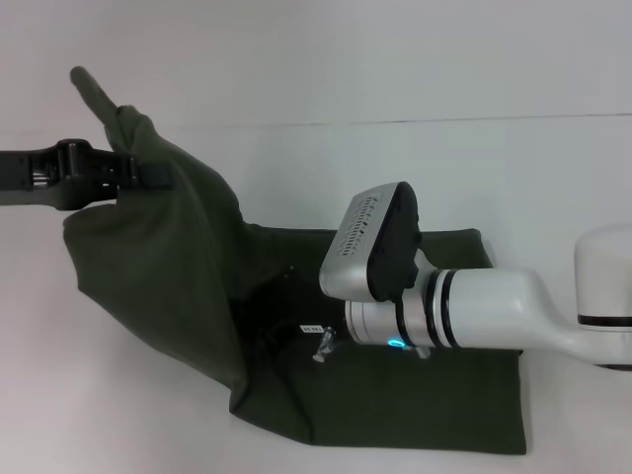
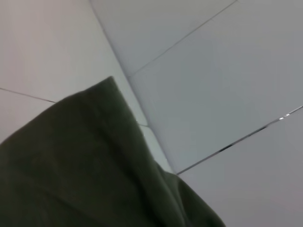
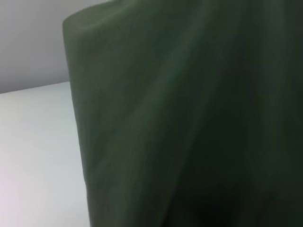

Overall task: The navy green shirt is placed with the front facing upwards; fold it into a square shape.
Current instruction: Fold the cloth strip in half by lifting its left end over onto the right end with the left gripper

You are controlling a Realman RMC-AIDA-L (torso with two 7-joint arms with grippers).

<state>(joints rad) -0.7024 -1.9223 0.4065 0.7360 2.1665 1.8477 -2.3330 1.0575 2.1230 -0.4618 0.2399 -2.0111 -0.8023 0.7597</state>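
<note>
My left pincer [image 1: 126, 170] clenches the shirt [image 1: 188, 267], lifted, cloth draping below it; right pincer [image 1: 326, 346] presses shirt, grip unclear.

Bright, even light washes the pale surface [image 1: 553, 168] nearly white; soft shadows darken shirt [image 1: 395, 395] folds at centre; both wrist views blurred.

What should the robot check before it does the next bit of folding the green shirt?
1. Left gripper pinching the navy green shirt: ok, cloth hangs lifted from it.
2. Right gripper low at the shirt's middle: ok; its fingers: cannot tell.
3. Shirt's right half flat on the table: ok.
4. Lifted part free of bunching: not ok, it drapes in folds.
5. Lettering facing up: cannot tell, hidden.
</note>
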